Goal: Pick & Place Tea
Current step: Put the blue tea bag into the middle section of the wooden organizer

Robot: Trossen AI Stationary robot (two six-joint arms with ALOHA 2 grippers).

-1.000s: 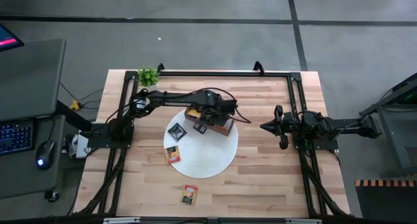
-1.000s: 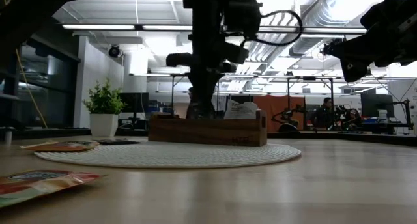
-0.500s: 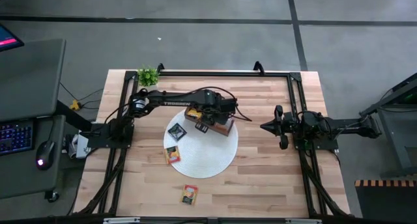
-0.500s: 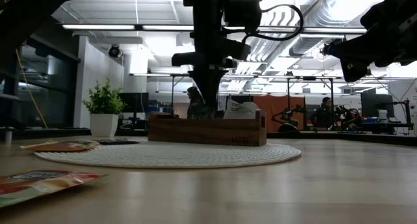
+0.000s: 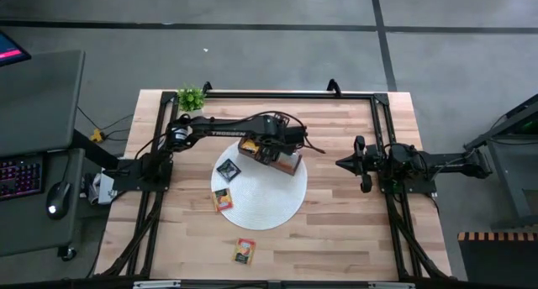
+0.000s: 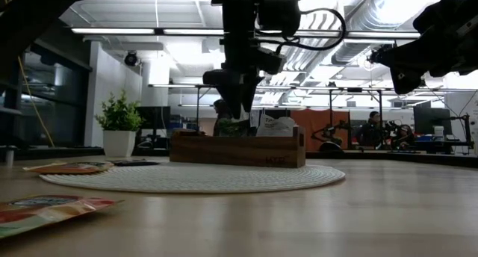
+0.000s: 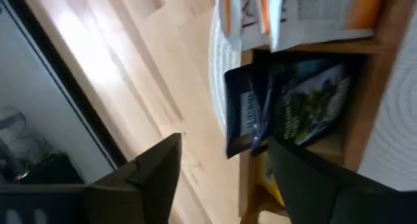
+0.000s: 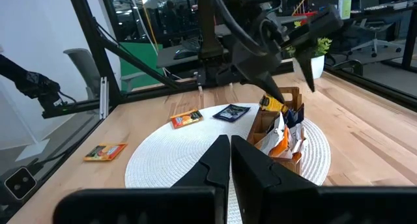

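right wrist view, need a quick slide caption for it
Left gripper open above the wooden box of tea sachets; three more sachets lie around the white mat.

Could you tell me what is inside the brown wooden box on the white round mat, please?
The brown wooden box holds upright white-and-orange sachets, dark green sachets and a yellow sachet. The left gripper covers its contents from above.
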